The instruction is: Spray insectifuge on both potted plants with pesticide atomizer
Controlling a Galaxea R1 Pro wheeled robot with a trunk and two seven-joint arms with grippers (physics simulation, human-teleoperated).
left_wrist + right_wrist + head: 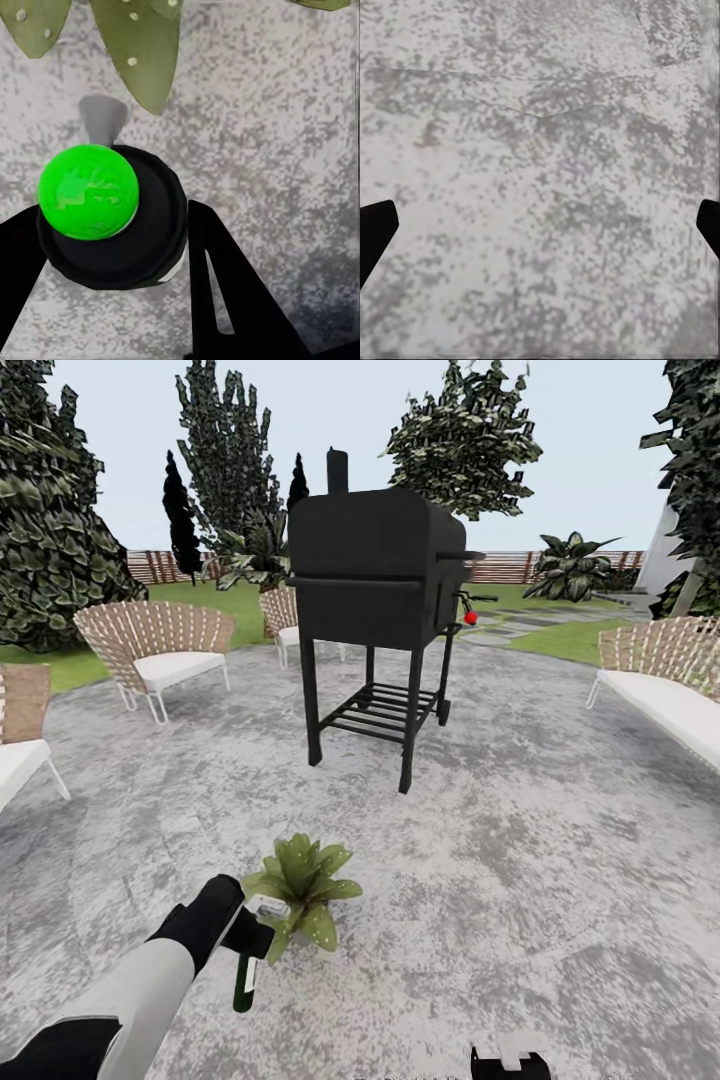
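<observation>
From my head camera, my left hand (250, 932) is clamped on the pesticide atomizer (243, 988), hanging just beside the potted plant (302, 888) on the mottled grey stone patio (520, 880), with the black grill (375, 575) beyond. My left wrist camera adds detail: bright green round body (88, 191), black collar, grey nozzle, speckled leaves (142, 49) close. My right wrist camera shows that hand's fingers (375, 229) apart over bare stone.
</observation>
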